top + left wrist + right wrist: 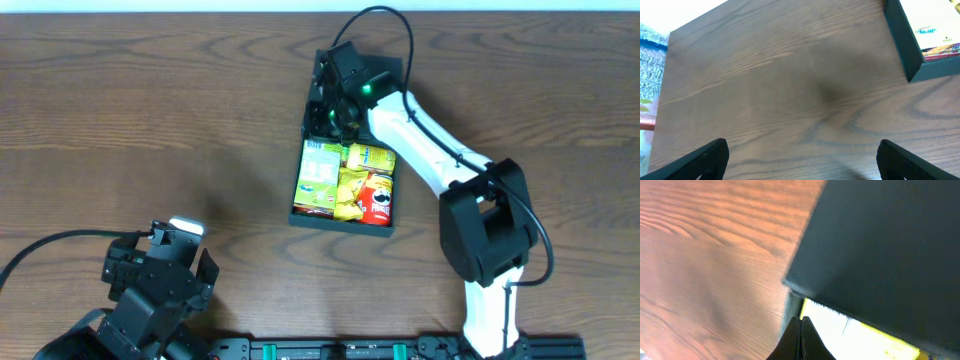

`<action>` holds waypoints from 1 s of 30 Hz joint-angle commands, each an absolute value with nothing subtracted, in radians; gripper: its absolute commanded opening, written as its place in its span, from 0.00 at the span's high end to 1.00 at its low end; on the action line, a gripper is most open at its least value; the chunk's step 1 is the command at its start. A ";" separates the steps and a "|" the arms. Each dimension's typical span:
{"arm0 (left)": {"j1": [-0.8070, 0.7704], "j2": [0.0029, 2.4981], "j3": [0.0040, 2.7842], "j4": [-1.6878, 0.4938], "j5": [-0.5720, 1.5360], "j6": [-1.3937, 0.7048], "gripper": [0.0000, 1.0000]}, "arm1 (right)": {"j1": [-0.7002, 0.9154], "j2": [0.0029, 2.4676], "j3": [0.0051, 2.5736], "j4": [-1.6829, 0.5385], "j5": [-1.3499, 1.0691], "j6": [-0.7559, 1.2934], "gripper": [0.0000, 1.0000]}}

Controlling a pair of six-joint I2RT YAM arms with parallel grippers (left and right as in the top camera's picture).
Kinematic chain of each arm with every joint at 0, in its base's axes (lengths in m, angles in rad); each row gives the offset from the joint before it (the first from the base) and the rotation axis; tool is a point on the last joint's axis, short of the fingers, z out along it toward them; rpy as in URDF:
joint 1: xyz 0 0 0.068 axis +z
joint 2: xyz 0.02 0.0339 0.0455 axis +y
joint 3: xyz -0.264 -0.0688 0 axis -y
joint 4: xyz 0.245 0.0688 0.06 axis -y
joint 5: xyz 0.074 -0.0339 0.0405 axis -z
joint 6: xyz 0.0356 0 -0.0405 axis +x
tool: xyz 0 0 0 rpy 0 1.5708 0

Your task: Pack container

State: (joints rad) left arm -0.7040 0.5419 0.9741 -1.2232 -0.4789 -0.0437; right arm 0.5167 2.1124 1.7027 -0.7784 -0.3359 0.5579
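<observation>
A dark brown wooden table (150,110) with visible grain fills the overhead view. Right of centre, four snack packs sit tight together. A light-green and white carton (320,172) is on the left, with a yellow-green packet (370,157) beside its upper half. Below that packet lies a crinkled yellow bag (351,192), and a red crisp can (378,197) touches the bag's right side. In the left wrist view, a fuzzy blue cloth (650,37) shows past the table's edge, at the picture's left.

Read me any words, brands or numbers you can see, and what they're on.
Only one brand is legible.
Light-green carton: print too small; blue script blurred in the left wrist view.
Yellow packets: too small.
Red can: logo reads "Pringles".
Container: no text visible.
</observation>
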 commanded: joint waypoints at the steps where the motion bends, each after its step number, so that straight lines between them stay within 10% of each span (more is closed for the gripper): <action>1: -0.706 0.538 0.986 -1.223 -0.498 -0.029 0.05 | 0.531 2.127 1.724 -0.799 -0.255 0.548 0.99; 30: -0.706 0.538 0.986 -1.223 -0.498 -0.030 0.05 | 0.583 2.217 1.724 -0.483 -0.575 0.527 0.99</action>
State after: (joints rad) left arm -0.7040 0.5419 0.9741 -1.2232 -0.4789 -0.0433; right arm 0.5529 2.2124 1.7027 -0.4873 -0.4484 0.5232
